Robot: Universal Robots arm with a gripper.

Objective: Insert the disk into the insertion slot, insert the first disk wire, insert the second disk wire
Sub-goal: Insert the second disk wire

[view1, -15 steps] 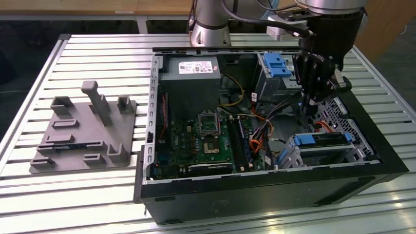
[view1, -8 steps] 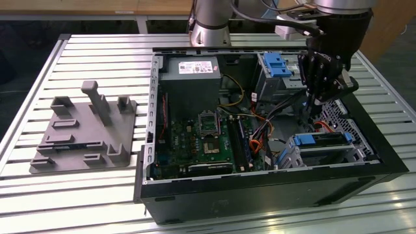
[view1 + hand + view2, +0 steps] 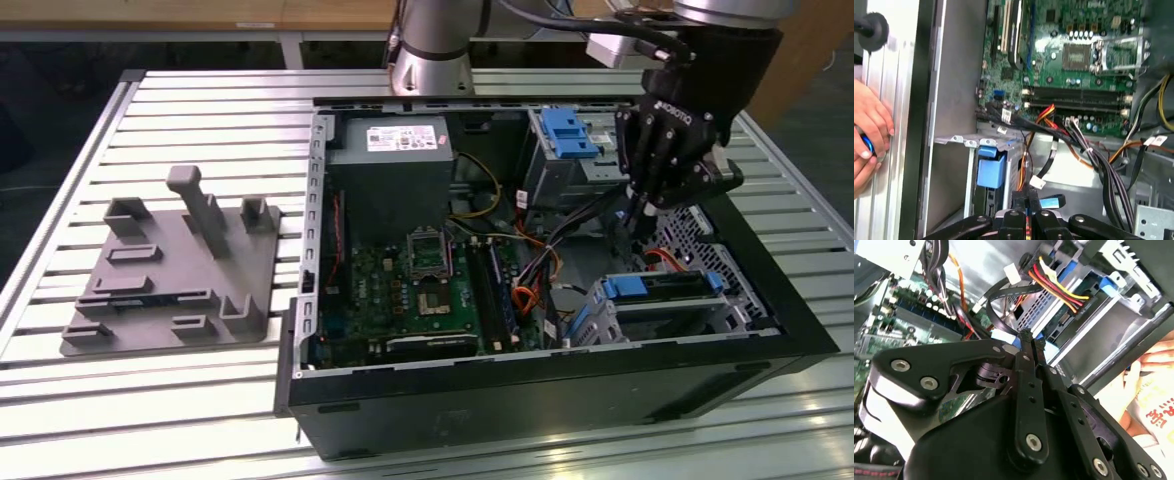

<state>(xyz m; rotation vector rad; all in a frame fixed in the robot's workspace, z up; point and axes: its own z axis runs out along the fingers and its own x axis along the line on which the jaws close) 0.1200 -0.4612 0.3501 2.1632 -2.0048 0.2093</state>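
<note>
Disk (image 3: pixel 663 287) sits in the insertion slot (image 3: pixel 607 322) at the case's near corner on the exterior view's right, blue carrier handle showing at the cage mouth; seating looks done, judged from how it lies. Gripper (image 3: pixel 638 215) hangs inside the case (image 3: pixel 561 385) above and behind the cage, among the loose cables. In the second wrist view the fingers (image 3: pixel 1026 347) are drawn narrow, nearly together, with a small blue plug (image 3: pixel 1004 338) on a dark cable right at their tips; whether they pinch it or merely touch it cannot be told, since the contact is hidden behind the fingers. I take this for the second disk wire. A red-orange flat cable (image 3: pixel 523 297), likely the first disk wire, lies on the case floor between the motherboard (image 3: pixel 407 295) and the cage; its plug end is not clear. Step in hand, by judgement: getting a wire plug to the disk's rear connector. To do it well: grip the plug body square, not the cable, and keep the yellow-and-red power bundle (image 3: pixel 1061 287) out of the path. A person's hand (image 3: pixel 869 130) rests on the table outside the case wall.
</note>
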